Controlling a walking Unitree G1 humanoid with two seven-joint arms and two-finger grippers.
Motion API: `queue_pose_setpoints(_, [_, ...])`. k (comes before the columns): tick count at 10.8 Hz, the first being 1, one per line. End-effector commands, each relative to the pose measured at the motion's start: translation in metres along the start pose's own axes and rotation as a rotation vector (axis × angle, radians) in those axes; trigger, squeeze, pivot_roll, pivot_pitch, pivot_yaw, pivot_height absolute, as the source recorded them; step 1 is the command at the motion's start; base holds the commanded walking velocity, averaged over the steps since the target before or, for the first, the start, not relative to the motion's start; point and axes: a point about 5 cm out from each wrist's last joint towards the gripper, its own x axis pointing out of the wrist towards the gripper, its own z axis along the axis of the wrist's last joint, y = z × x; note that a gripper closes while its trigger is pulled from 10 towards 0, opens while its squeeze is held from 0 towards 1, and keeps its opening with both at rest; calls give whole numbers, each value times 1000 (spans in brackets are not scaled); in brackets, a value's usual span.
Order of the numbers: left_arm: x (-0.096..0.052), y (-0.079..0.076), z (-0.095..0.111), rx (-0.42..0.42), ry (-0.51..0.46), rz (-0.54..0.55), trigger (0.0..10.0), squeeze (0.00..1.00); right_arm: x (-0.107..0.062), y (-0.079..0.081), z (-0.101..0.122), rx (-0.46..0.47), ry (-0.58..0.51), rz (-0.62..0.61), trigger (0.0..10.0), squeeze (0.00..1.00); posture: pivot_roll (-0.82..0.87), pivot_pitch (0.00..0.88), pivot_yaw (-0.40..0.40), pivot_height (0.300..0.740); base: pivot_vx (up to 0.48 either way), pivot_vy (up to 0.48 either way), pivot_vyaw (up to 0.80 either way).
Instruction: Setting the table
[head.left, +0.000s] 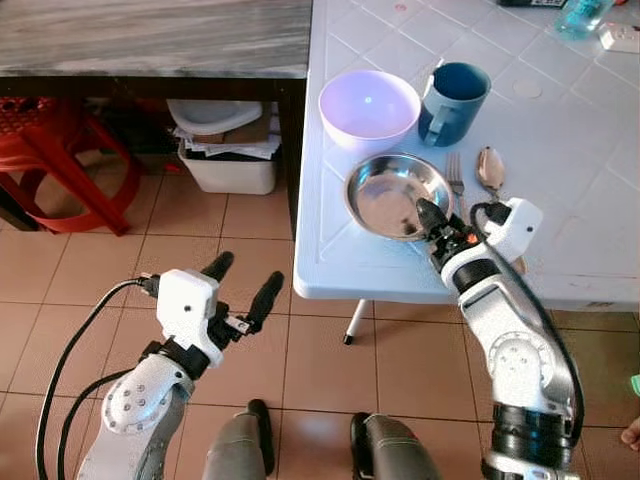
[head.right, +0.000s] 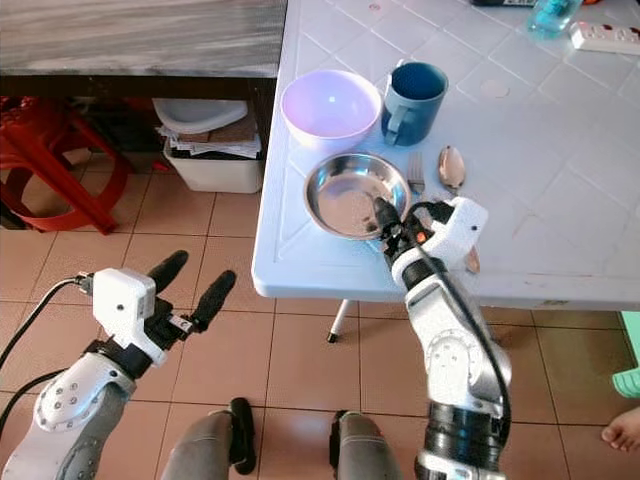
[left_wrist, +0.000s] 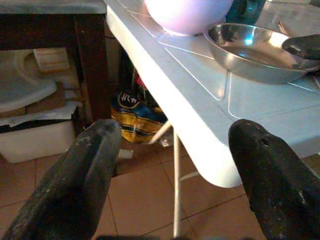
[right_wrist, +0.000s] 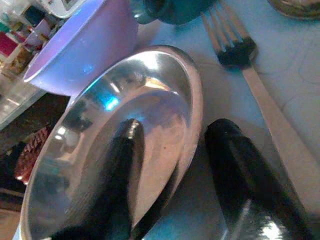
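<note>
Right gripper straddles the steel plate's near rim, fingers parted, one inside, one outside, frame centre. It should close squarely and slide gently, sparing the fork and bowl. Left gripper hangs wide, lower left.

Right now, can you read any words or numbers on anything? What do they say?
No word or number reads clearly here.
Yellow and dark bag under the table: white marks on its front, too blurred to read.
Bottle at the table's far edge: too small to read.
Papers in the white bin: no print to make out.
Purple bowl, blue mug, metal plate, fork, spoon: no writing.
</note>
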Motion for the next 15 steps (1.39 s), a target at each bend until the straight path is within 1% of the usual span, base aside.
queue_pose_setpoints(1, [-4,-1,-2,-2,17,-7,10000,0,-4,-19,-36,52,196,-103,0,0,8,263,28,740,0,0,0])
queue_pose_setpoints(2, [-4,-2,-2,-6,18,-9,10000,0,-4,-23,-38,68,220,-118,0,0,8,263,28,740,0,0,0])
queue_pose_setpoints(4, [-3,-2,-3,-7,20,-12,10000,0,-5,-25,-43,37,288,-129,0,0,7,262,29,740,0,0,0])
queue_pose_setpoints(6, [-4,-3,-3,-8,21,-14,10000,0,-6,-28,-47,39,323,-152,0,0,6,264,27,740,0,0,0])
queue_pose_setpoints(10, [-3,-4,-4,-8,22,-4,10000,0,-7,-32,-48,77,345,-194,0,0,5,266,24,740,0,0,0])
queue_pose_setpoints(11, [-2,-1,-5,-3,31,20,10000,0,-7,-33,-48,82,346,-207,0,0,4,265,22,740,0,0,0])
queue_pose_setpoints(13, [1,7,-10,31,56,113,10000,0,-7,-31,-46,72,336,-207,0,0,-4,260,18,740,0,0,0])
queue_pose_setpoints(14, [1,11,-14,17,71,154,10000,0,-7,-27,-44,16,303,-180,0,0,-6,256,15,740,0,0,0])
queue_pose_setpoints(15, [1,13,-18,6,80,185,10000,0,-7,-24,-45,-29,295,-158,0,0,-11,237,13,740,0,292,0])
